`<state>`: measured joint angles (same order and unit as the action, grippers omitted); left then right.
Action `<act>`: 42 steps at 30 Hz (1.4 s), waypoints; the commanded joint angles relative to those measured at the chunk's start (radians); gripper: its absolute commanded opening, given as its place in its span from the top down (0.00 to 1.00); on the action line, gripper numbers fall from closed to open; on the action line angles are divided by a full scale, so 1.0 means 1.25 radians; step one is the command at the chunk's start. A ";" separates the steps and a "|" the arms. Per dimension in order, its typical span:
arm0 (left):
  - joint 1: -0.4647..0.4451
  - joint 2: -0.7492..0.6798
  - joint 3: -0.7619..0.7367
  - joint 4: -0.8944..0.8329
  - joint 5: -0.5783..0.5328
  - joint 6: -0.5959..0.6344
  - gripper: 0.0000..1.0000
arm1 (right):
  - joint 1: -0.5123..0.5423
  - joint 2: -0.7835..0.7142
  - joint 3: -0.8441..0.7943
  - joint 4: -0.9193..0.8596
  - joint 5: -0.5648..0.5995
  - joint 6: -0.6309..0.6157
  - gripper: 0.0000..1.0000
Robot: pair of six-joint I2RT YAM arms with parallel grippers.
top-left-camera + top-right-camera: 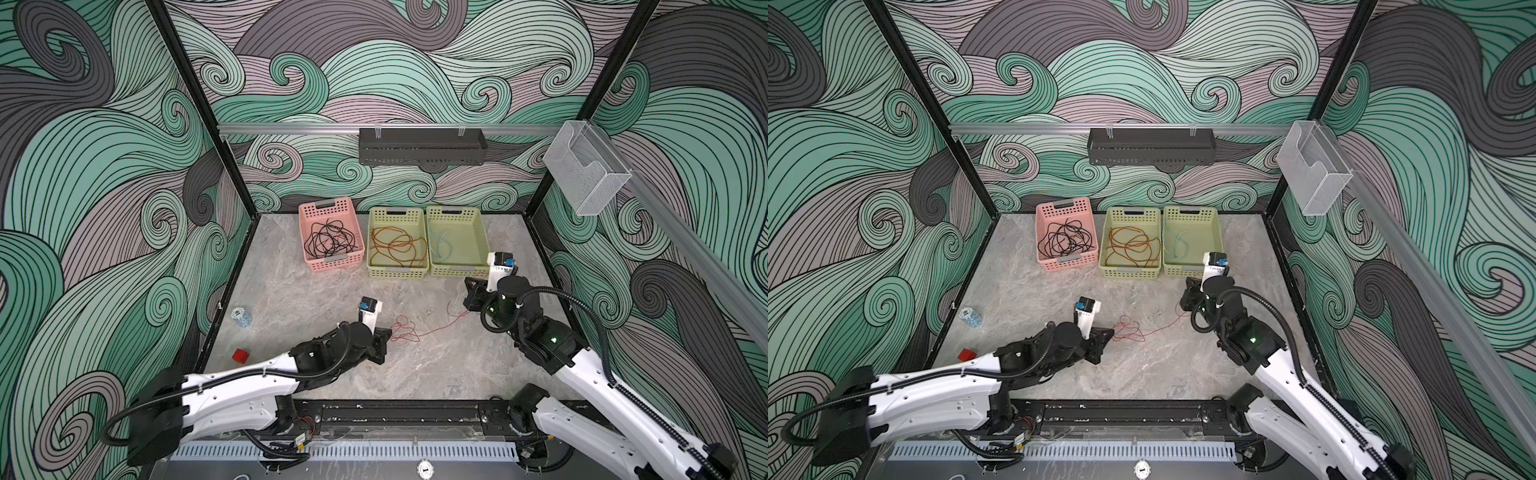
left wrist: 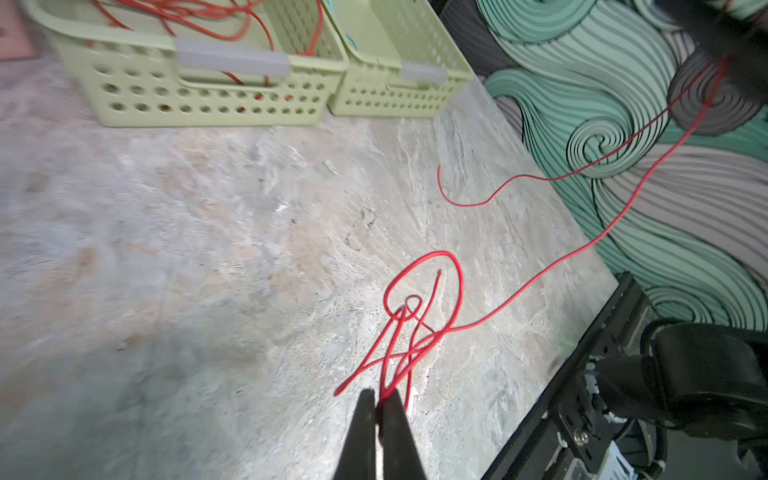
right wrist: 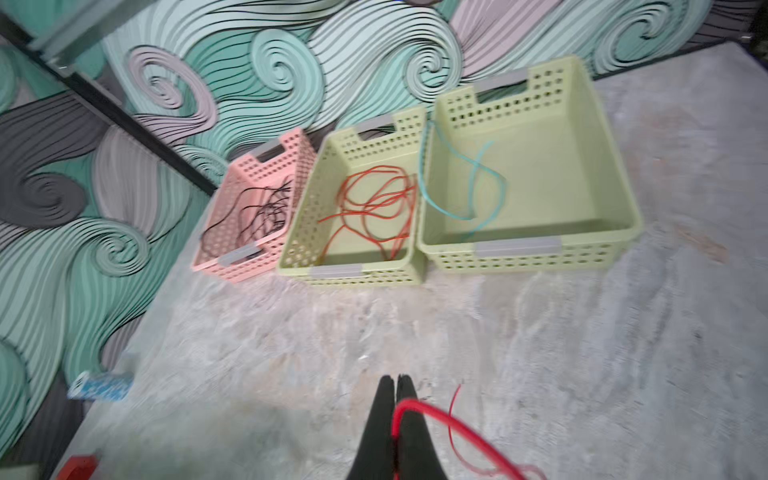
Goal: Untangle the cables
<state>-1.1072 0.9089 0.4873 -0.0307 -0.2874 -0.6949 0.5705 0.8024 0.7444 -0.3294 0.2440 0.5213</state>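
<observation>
Now the left fingers (image 2: 363,428) are clamping the red cable's (image 2: 437,252) knotted loops at the desk's (image 1: 291,291) middle while the right fingers (image 3: 380,415) are pinching its far stretch toward the right edge, seemingly to pull the knot loose.

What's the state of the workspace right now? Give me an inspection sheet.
Surface: grey marbled table, three baskets along its far edge.
Job's things: red cable tangled on the table between the arms; black cable in pink basket; orange cable in middle green basket; teal cable in right green basket.
Clutter: red block and bottle near the table's left edge.
Grippers: left gripper shut on the tangle; right gripper shut on the same cable further along.
Cables: ribbed black hose along each arm.
Surroundings: wave-patterned walls; black shelf and clear bin on rails.
</observation>
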 commanded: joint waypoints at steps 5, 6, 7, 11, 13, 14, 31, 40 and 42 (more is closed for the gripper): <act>0.019 -0.376 -0.039 -0.245 -0.298 -0.099 1.00 | -0.081 0.010 -0.033 -0.030 -0.006 0.034 1.00; 0.021 -0.426 -0.045 -0.254 -0.319 -0.094 1.00 | -0.089 0.007 -0.036 -0.031 -0.007 0.036 1.00; 0.023 -0.477 -0.049 -0.270 -0.339 -0.089 1.00 | -0.096 0.006 -0.037 -0.031 -0.008 0.038 1.00; 0.030 -0.583 -0.030 -0.322 -0.381 -0.049 1.00 | -0.115 -0.001 -0.038 -0.034 -0.014 0.041 1.00; 0.031 -0.584 -0.005 -0.348 -0.389 -0.031 1.00 | -0.119 -0.002 -0.037 -0.035 -0.016 0.040 1.00; 0.031 -0.575 0.009 -0.361 -0.392 -0.031 1.00 | -0.121 -0.004 -0.036 -0.037 -0.017 0.041 1.00; 0.033 -0.531 0.249 -0.499 -0.488 0.108 1.00 | -0.289 -0.046 -0.051 -0.082 -0.073 0.034 1.00; 0.032 -0.417 0.345 -0.418 -0.459 0.241 1.00 | -0.300 -0.003 0.028 -0.041 -0.215 0.052 1.00; 0.033 -0.338 0.379 -0.376 -0.440 0.276 1.00 | -0.260 0.047 0.115 -0.047 -0.226 0.039 1.00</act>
<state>-1.0733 0.3771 0.9150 -0.5735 -0.8463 -0.4564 0.2043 0.8162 0.7609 -0.4255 0.0383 0.5705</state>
